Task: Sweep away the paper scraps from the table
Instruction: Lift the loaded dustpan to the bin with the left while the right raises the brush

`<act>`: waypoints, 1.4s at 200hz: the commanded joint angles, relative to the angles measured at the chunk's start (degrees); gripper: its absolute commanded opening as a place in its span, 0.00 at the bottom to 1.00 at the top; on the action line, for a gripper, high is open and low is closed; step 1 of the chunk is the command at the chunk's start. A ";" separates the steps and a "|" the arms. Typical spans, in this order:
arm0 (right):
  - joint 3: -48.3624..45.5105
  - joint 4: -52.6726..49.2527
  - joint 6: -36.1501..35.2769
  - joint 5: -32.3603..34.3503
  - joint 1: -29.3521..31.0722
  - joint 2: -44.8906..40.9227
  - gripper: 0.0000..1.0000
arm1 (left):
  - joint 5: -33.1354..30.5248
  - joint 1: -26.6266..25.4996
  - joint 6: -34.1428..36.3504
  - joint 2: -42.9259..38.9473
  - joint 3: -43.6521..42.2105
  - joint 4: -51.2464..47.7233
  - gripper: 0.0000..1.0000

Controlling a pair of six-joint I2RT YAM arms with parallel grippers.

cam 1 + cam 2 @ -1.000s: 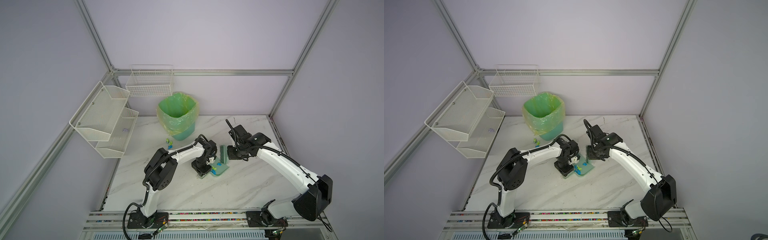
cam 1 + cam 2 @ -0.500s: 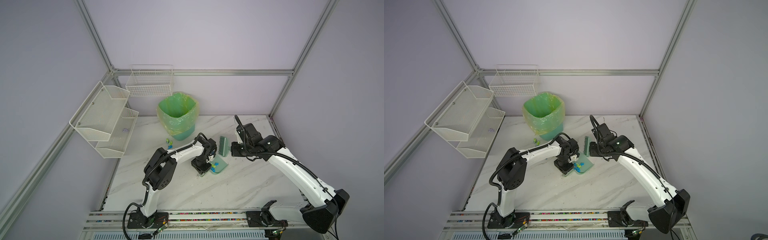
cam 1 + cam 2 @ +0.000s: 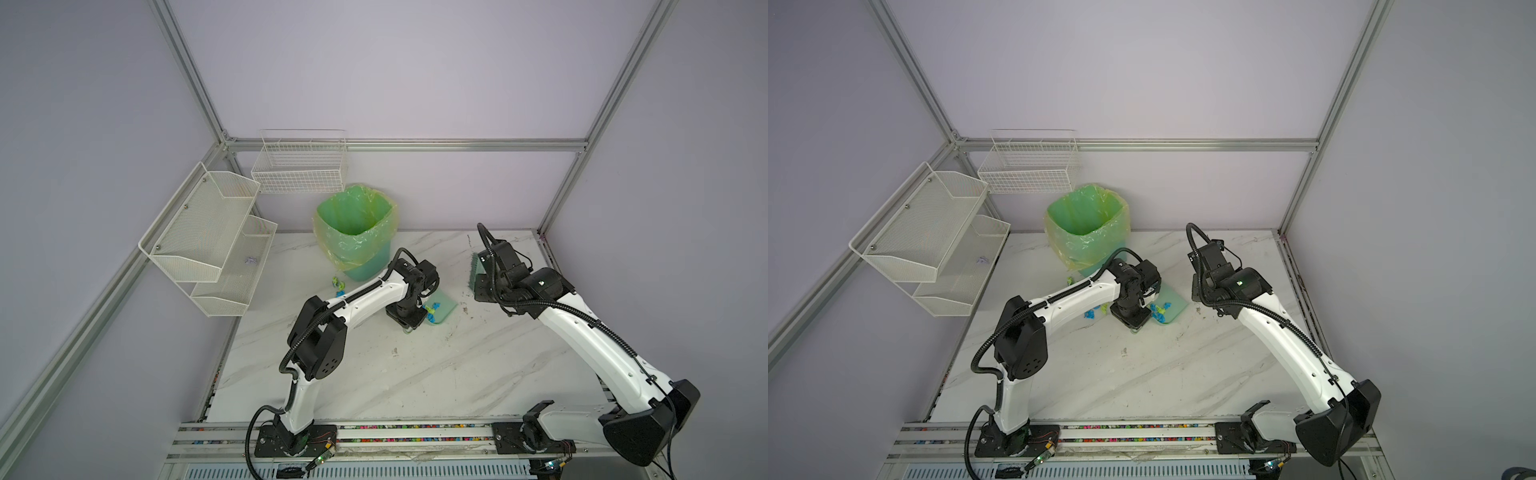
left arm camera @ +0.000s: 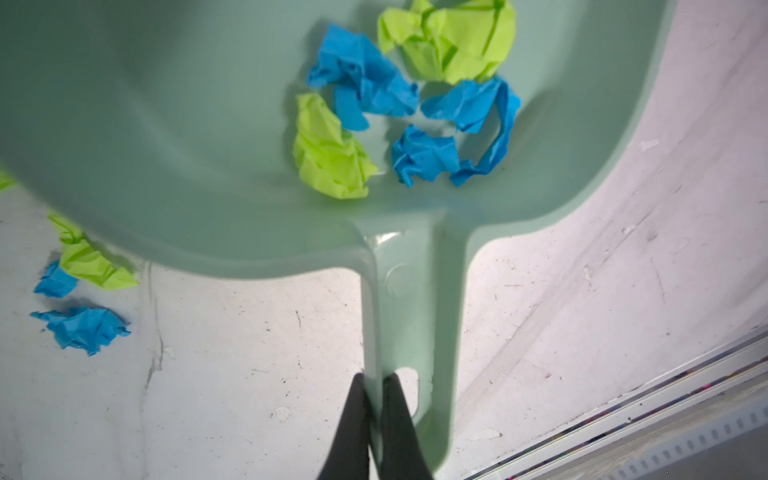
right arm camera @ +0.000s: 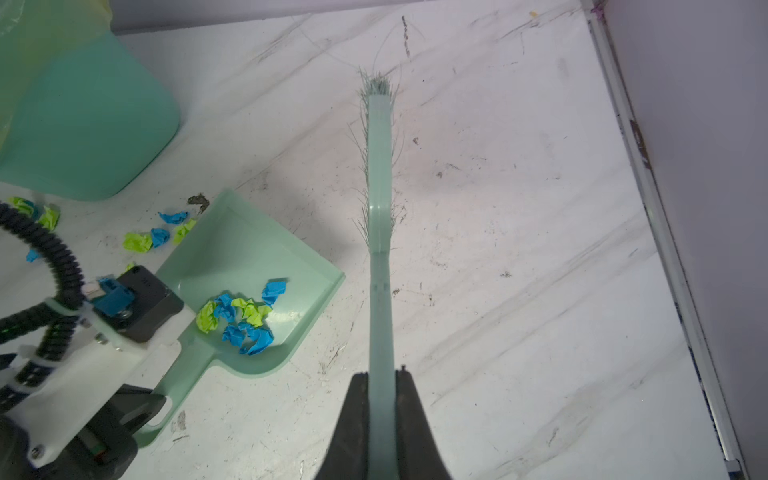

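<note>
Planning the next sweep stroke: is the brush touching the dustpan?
Apart. The right wrist view shows a strip of bare table between the brush and the dustpan's nearest corner.

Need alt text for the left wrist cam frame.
The left hand is shut on the handle of a pale green dustpan that holds crumpled blue and lime paper scraps. A few more lie on the white marble table beside the pan.

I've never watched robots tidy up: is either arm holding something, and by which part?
Both are. The left gripper pinches the dustpan near the end of its handle; the right gripper clamps the brush by its handle.
</note>
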 commanded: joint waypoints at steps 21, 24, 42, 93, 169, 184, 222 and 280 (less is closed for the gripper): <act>-1.04 1.40 -2.61 3.10 -2.23 -3.04 0.00 | -3.52 0.34 -3.53 -1.11 11.44 -2.87 0.00; -1.30 1.56 -2.89 2.76 -2.36 -3.14 0.00 | -3.90 0.41 -3.62 -1.08 11.89 -3.04 0.00; -2.76 1.98 -3.66 1.53 -2.63 -3.63 0.00 | -4.96 0.76 -4.06 -0.50 14.74 -3.91 0.00; -6.15 5.11 -3.97 -1.47 -2.72 -4.09 0.00 | -6.95 1.62 -4.69 1.74 23.52 -5.31 0.00; -8.31 6.88 -5.07 -2.70 -2.84 -2.71 0.00 | -12.21 2.96 -5.49 3.60 32.05 -0.97 0.00; -8.73 7.13 -5.16 -2.70 -2.81 -2.30 0.00 | -12.50 3.18 -5.32 4.76 34.19 -0.54 0.00; -9.27 7.72 -5.81 -2.66 -3.34 -0.99 0.00 | -13.92 3.52 -5.32 5.62 35.90 1.84 0.00; -9.16 9.06 -6.65 -3.64 -4.22 -0.06 0.00 | -13.99 4.10 -6.82 5.63 38.25 4.26 0.00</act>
